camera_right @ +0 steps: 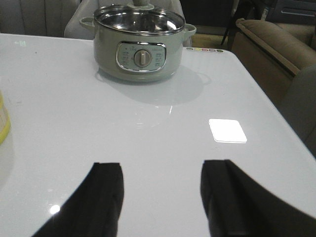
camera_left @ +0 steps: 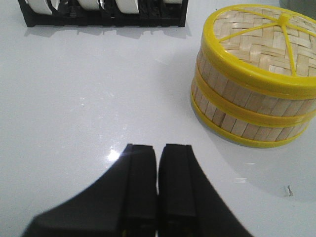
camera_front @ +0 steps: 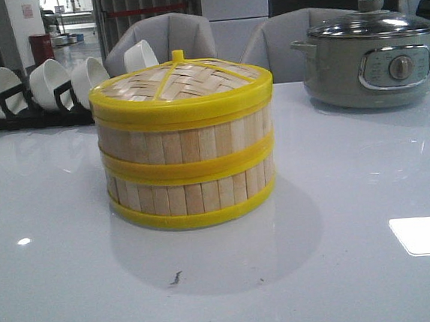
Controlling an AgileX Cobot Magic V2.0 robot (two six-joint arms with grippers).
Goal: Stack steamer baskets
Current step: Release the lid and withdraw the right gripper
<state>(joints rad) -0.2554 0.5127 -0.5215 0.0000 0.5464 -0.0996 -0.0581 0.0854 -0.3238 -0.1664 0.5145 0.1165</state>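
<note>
Steamer baskets point(camera_front: 188, 171) are seen stacked one on the other in the middle of the white worktop point(camera_front: 360, 269), the upper ring's yellow bottom rim seated on the lower ring's top rim, and the stack is capped by a woven lid point(camera_front: 180, 81) with a yellow rim and knob. Bare worktop is seen all round the stack, widest toward the near edge and to both sides. Behind it on the left a black rack of white bowls point(camera_front: 39, 90) is set well apart from it, and behind on the right a grey electric pot point(camera_front: 372, 60) with a glass lid is placed, also well apart. In the right wrist view the worktop's right edge is seen just beyond the pot, with upholstered seats past it.

Left gripper point(camera_left: 158, 148) is shown with its jaws pressed together, nothing between them, held low over bare worktop; the stack is seen ahead of it and off to one side, clear of the fingers. Right gripper point(camera_right: 160, 168) is shown with its jaws spread wide, nothing held, pointed toward the pot across open worktop; only a sliver of a yellow rim is caught at the frame's side, apart from the jaws.
</note>
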